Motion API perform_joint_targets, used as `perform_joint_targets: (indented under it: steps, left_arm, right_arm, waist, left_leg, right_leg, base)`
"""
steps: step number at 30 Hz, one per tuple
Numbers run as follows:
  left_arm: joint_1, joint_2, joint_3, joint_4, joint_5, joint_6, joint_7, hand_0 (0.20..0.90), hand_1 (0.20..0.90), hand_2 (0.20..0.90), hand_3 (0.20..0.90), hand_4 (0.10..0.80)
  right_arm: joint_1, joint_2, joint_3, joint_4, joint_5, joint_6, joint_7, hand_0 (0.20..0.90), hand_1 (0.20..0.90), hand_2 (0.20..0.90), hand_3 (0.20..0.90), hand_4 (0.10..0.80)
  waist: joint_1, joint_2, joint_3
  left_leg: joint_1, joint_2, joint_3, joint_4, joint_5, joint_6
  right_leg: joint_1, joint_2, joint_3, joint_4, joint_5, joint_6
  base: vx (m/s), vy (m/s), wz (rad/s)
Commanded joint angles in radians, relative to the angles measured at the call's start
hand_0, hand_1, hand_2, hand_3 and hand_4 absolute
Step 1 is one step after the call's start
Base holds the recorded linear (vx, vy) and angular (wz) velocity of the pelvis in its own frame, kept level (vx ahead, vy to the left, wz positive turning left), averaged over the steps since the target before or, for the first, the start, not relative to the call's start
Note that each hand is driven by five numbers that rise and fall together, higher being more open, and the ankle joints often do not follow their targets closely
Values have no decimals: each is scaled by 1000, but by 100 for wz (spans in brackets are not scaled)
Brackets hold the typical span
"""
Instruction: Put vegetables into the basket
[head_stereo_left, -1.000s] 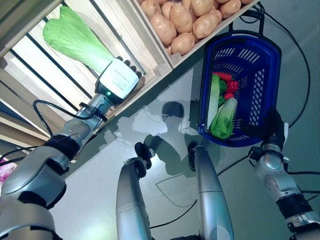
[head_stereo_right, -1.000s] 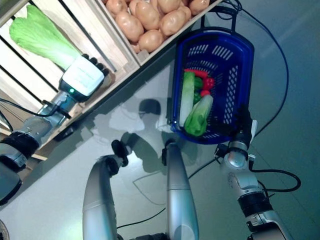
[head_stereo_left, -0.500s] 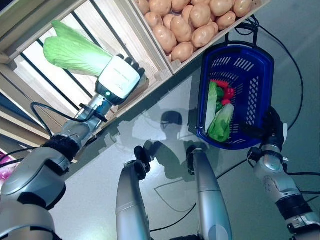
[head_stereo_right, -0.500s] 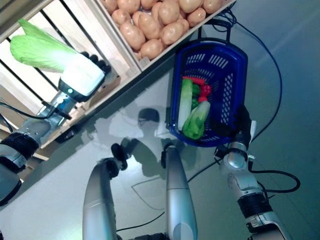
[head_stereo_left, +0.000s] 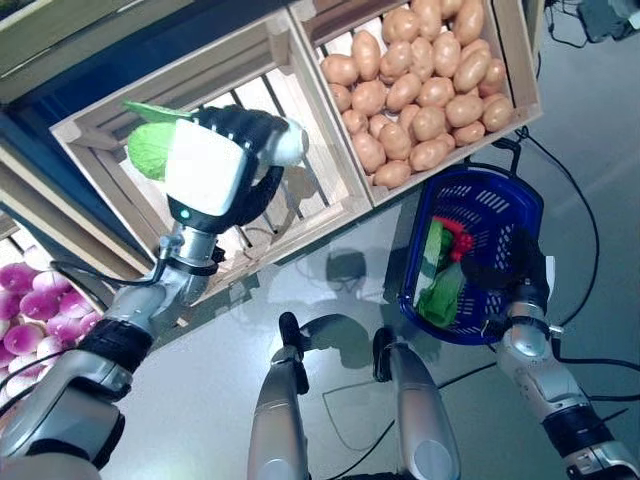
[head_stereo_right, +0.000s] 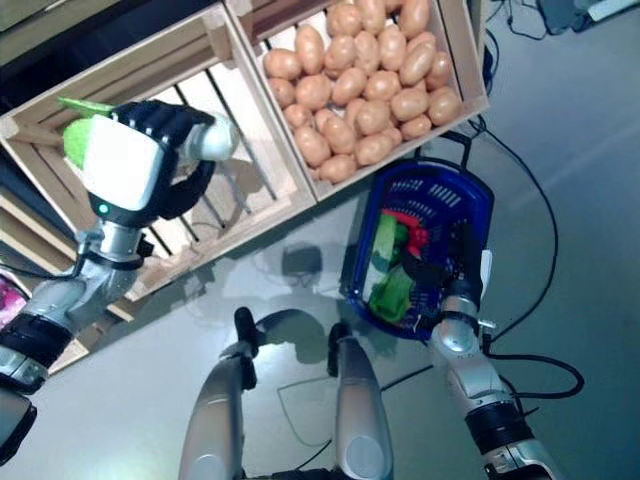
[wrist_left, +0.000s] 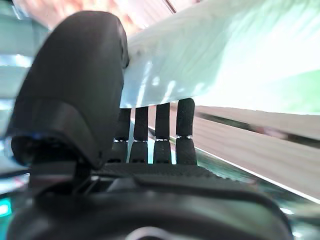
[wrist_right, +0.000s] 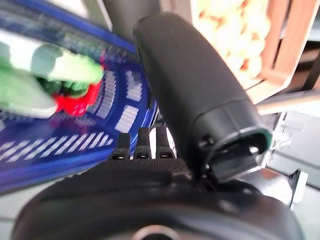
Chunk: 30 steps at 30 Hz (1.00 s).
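- The left hand has lifted the cabbage clear of the slatted crate; half a second ago the leaves reached out over the slats, and now only a green end shows past the back of the hand, with the pale stalk end poking out beyond the fingers.
- Its fingers and thumb are curled tightly round the cabbage; the left wrist view shows the white-green body pressed against the thumb, above the row of fingers.
- The whole scene has shifted in both eye views, so the head camera moved too; the potatoes and crates did not.
- The right hand is open at the rim of the blue basket near the corner of the potato crate; its wrist view shows fingers by the blue mesh.
- Greens and something red already lie in the basket, just beyond the right hand's fingers.
- Judgement: the pick looks done, and what remains is to carry the cabbage across to the right hand's side, well apart from where it is now.
- Risk: the cabbage is long, and the basket is already partly filled.
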Motion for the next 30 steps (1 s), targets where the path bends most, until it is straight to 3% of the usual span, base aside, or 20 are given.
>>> perform_joint_targets:
  steps: [1, 8, 11, 14, 20, 30]
  left_arm:
    - [39, -102, 122, -190, -246, -180, -107, 300, 300, 300, 300, 400]
    - [241, -285, 227, -360, -820, -239, -549, 300, 300, 300, 300, 400]
    - [321, -347, 256, -395, -988, -224, -677, 300, 300, 300, 300, 400]
    - [369, -384, 290, -434, -1209, -157, -822, 300, 300, 300, 300, 400]
    - [377, -405, 276, -432, -1370, -76, -866, 300, 300, 300, 300, 400]
    - [344, -394, 234, -416, -1356, 0, -880, 300, 300, 300, 300, 400]
  right_arm:
    - [2, 26, -49, -70, -114, -81, 41, 900, 900, 900, 900, 800]
    - [71, 63, -82, -125, -162, -141, 161, 900, 900, 900, 900, 800]
    - [115, 72, -100, -176, -171, -177, 260, 900, 900, 900, 900, 800]
    - [136, 58, -118, -238, -130, -188, 398, 900, 900, 900, 900, 800]
    - [103, 18, -95, -298, -75, -184, 562, 900, 900, 900, 900, 800]
    - [4, -32, 9, -338, 116, 40, 795, 900, 900, 900, 900, 800]
  waist:
    - [29, -11, -160]
    - [70, -10, -280]
    - [82, -16, -334]
    - [91, -26, -387]
    - [98, -31, -425]
    - [104, -39, -460]
  left_leg:
    - [100, -47, 8, 1, -152, 18]
    - [279, -58, 0, -209, -95, 16]
    - [343, -53, 3, -293, -73, 16]
    - [379, -52, 6, -310, -77, 15]
    - [417, -47, 16, -315, -94, 16]
    - [466, -45, 9, -315, -120, 20]
  right_leg:
    - [148, -16, 2, -348, 215, 37]
    - [342, -22, -50, -542, 272, 63]
    - [404, -28, -74, -607, 301, 78]
    - [443, -32, -87, -653, 322, 86]
    - [480, -31, -90, -674, 326, 87]
    - [521, -27, -77, -687, 319, 87]
  base:
    - [81, -4, 13]
    - [151, -6, 13]
    - [158, -49, 13]
    - [103, -55, 17]
    - [49, -28, 13]
    - [13, -6, 1]
